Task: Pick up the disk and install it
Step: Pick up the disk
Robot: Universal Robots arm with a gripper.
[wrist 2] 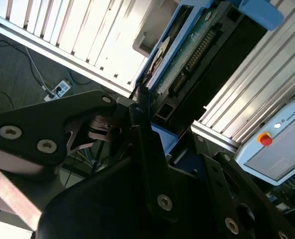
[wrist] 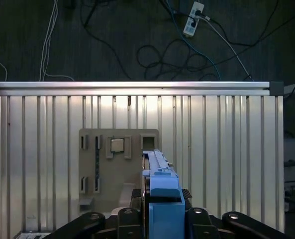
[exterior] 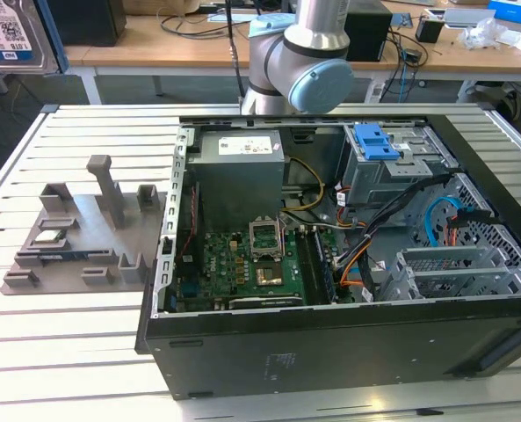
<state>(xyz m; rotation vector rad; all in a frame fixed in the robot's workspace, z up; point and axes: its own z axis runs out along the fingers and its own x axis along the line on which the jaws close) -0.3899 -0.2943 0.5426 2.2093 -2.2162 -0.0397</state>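
Shows the gripper [wrist: 162, 200] closed on the disk [wrist: 155, 164], carried edge-on high above the grey parts tray [wrist: 120, 172]; in the exterior view, at ten o'clock from the open computer case [exterior: 330, 352]. Judged dense, rigid, smooth-sided and shock-sensitive. Best gripped on the blue carrier bracket [wrist: 165, 214] or the metal flanks, never on the exposed circuit board [wrist 2: 192, 55]. Bears a white-and-blue printed label [exterior: 5, 35], left unread.

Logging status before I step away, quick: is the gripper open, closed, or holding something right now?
Gripper: closed, holding the disk.
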